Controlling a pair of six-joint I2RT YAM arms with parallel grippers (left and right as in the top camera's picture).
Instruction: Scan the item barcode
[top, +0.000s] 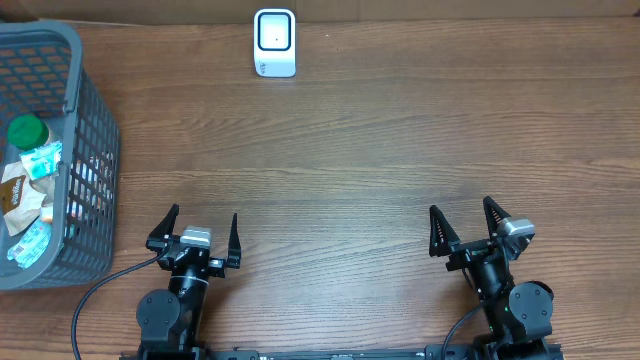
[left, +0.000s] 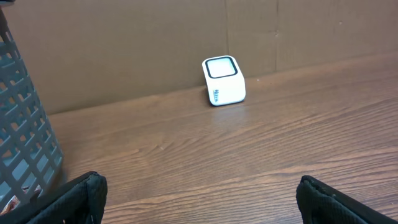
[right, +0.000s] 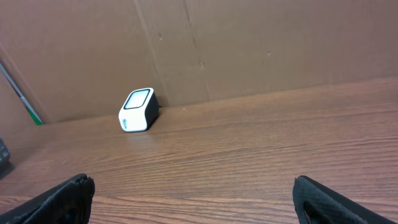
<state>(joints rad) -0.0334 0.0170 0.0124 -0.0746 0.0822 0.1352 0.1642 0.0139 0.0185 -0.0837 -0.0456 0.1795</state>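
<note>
Overhead, the left gripper (top: 203, 222) sits at 7 o'clock and the right gripper (top: 461, 210) at 5, both arms folded low, pointing toward 12, jaws spread wide and holding nothing. The white scanner (top: 274, 43) stands at 12. The grey basket (top: 95, 150) at 9 holds a green-capped bottle (top: 27, 132) and packets (top: 40, 160). In the left wrist view, the scanner is at 12 and the basket at 9. In the right wrist view, the scanner is at 9.
</note>
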